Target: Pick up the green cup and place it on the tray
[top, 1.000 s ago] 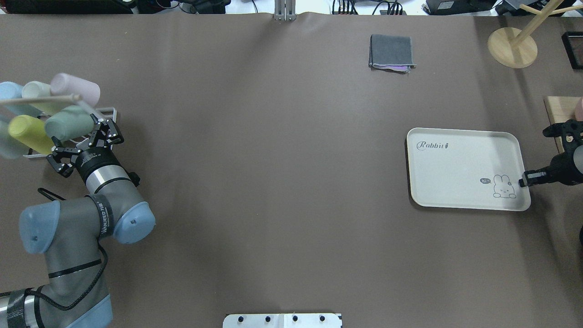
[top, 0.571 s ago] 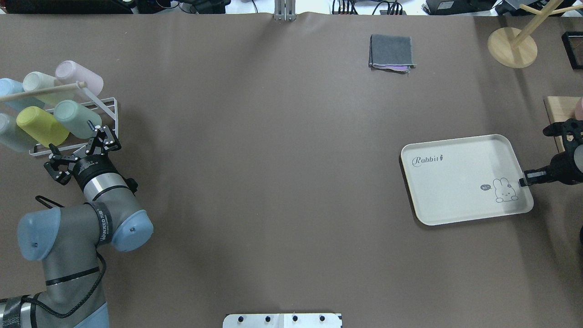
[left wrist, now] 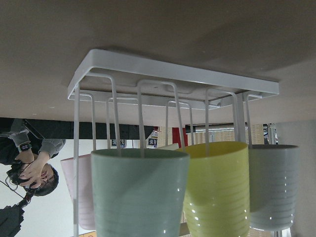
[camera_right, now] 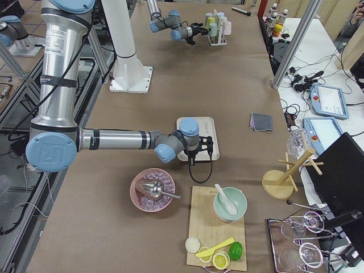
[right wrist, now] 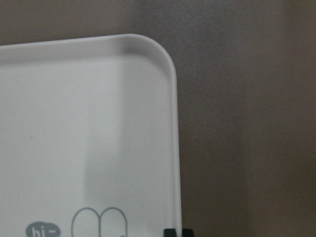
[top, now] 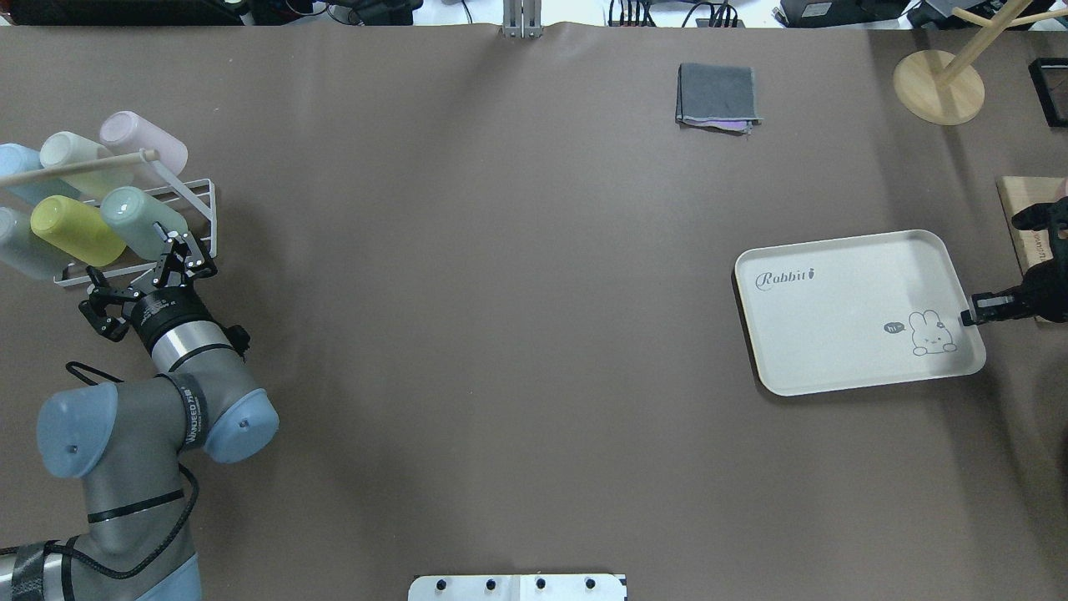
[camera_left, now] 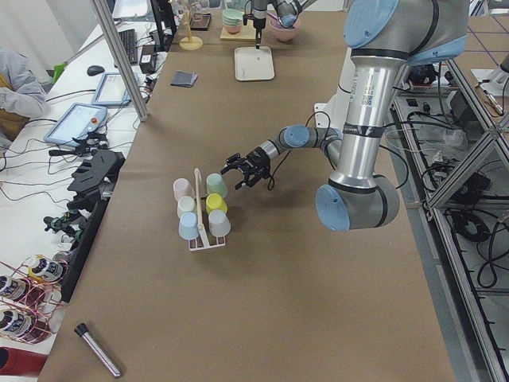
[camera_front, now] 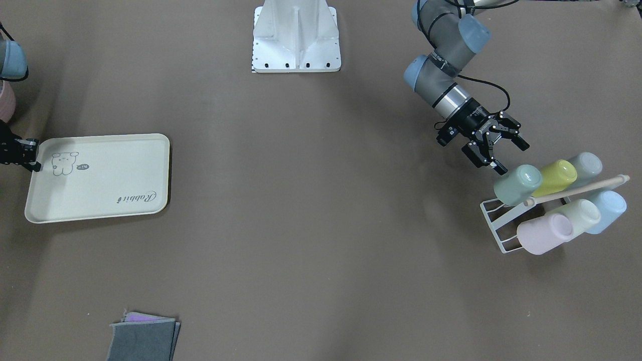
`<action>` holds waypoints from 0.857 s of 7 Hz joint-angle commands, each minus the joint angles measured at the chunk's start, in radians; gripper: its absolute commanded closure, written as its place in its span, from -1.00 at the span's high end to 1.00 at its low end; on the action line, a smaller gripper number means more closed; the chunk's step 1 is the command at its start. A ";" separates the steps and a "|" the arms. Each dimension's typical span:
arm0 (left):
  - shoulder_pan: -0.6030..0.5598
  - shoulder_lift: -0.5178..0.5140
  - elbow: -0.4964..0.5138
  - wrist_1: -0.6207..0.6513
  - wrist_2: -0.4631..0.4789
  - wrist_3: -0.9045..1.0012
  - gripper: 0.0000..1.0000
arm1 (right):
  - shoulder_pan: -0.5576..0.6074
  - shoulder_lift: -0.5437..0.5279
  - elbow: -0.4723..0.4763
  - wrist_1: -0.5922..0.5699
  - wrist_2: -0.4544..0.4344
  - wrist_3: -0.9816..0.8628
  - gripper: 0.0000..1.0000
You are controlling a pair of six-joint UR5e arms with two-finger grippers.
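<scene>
The green cup (top: 138,219) stands upside down on a white wire rack (top: 200,200) at the table's left, next to a lime cup (top: 75,229). It also shows in the front view (camera_front: 516,184) and close up in the left wrist view (left wrist: 136,192). My left gripper (top: 133,271) is open and empty, just short of the green cup's side. The cream tray (top: 834,334) lies at the right, turned a little askew. My right gripper (top: 968,318) is shut on the tray's rim near the rabbit drawing, and its fingertips (right wrist: 177,231) pinch the rim (right wrist: 173,148).
Pink (top: 142,142), cream and blue cups also hang on the rack under a wooden rod (top: 75,167). A folded grey cloth (top: 717,96) and a wooden stand (top: 939,83) lie at the far side. A cutting board (top: 1022,209) is right of the tray.
The rack and cups, lifted and blurred a second ago, have settled back. My left gripper drew back slightly. My right gripper rose slightly.
</scene>
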 commanded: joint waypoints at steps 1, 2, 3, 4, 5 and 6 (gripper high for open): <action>0.000 -0.006 0.046 0.001 0.059 -0.047 0.96 | 0.015 0.010 0.034 -0.001 0.040 0.005 -1.00; -0.002 -0.014 0.063 -0.001 0.099 -0.058 0.96 | 0.038 0.015 0.054 0.002 0.081 0.010 -1.00; -0.002 -0.016 0.077 -0.007 0.116 -0.061 0.96 | 0.054 0.022 0.071 0.004 0.101 0.010 -1.00; 0.000 -0.022 0.092 -0.010 0.160 -0.069 0.96 | 0.063 0.038 0.082 0.005 0.113 0.011 -1.00; 0.000 -0.025 0.117 -0.010 0.196 -0.102 0.96 | 0.066 0.077 0.085 0.008 0.123 0.087 -1.00; -0.002 -0.025 0.135 -0.005 0.199 -0.148 0.96 | 0.066 0.131 0.082 0.029 0.124 0.158 -1.00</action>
